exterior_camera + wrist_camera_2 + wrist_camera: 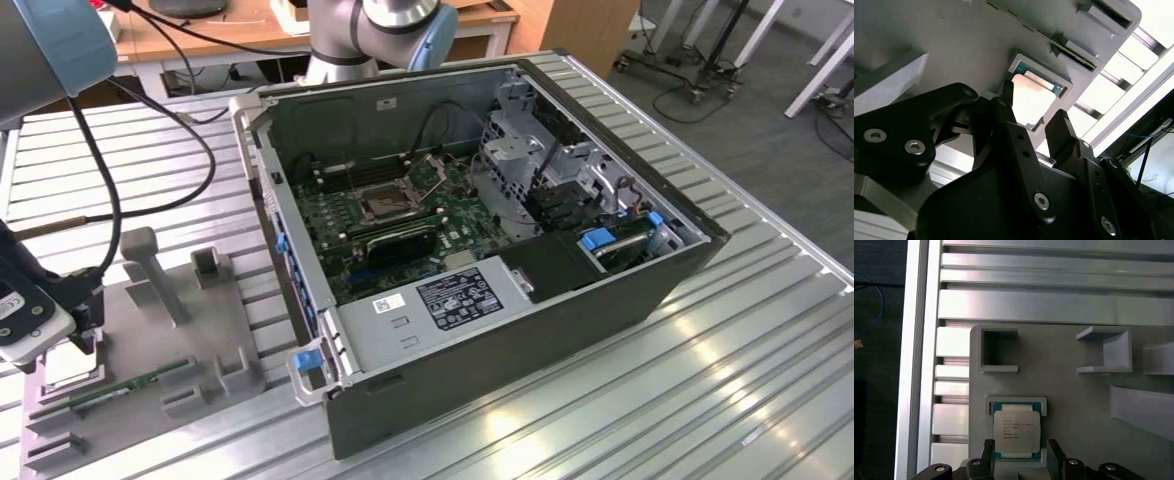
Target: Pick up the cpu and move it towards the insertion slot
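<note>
Inside a pocket of the grey plastic fixture plate (1069, 405), the flat, square, silver-lidded cpu (1016, 432) lies face up, the black two-finger gripper (1020, 446) poised over it, fingers apart beside two opposite edges. Light, stiff and probably fragile, it suits a gentle pinch on those edges; the silver-framed square insertion slot (387, 201) sits well apart in the open dark computer case (534, 330).

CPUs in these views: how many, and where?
1. The cpu lies in a square pocket of the grey fixture, with the open gripper straddling it. The insertion slot looks dark and empty.
</note>
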{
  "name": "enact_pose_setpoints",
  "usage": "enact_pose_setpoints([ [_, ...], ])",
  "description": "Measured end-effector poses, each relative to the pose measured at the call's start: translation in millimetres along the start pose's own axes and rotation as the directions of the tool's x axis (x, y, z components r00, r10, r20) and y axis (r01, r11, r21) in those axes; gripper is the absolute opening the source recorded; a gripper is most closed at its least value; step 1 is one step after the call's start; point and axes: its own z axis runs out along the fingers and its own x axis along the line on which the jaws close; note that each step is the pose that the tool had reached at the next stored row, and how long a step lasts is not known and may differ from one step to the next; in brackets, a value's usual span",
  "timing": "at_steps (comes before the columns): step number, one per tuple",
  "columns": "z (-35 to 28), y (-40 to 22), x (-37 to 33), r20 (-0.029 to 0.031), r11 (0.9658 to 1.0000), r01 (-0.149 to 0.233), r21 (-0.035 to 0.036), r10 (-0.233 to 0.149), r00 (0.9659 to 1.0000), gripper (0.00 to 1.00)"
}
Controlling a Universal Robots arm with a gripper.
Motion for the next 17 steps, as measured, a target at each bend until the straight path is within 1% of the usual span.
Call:
enact_pose_setpoints([
  [4, 0.6, 0.0, 0.0, 0.0001, 1.0000, 0.000, -0.0001, 0.000, 1.0000, 0.53],
  [11, 4.5, -0.2, 0.0, -0.0001, 1.0000, 0.000, 0.0000, 0.000, 1.0000, 0.53],
  [17, 5.7, -0.2, 0.0, 0.0002, 1.0000, 0.000, -0.0002, 0.000, 1.0000, 0.53],
])
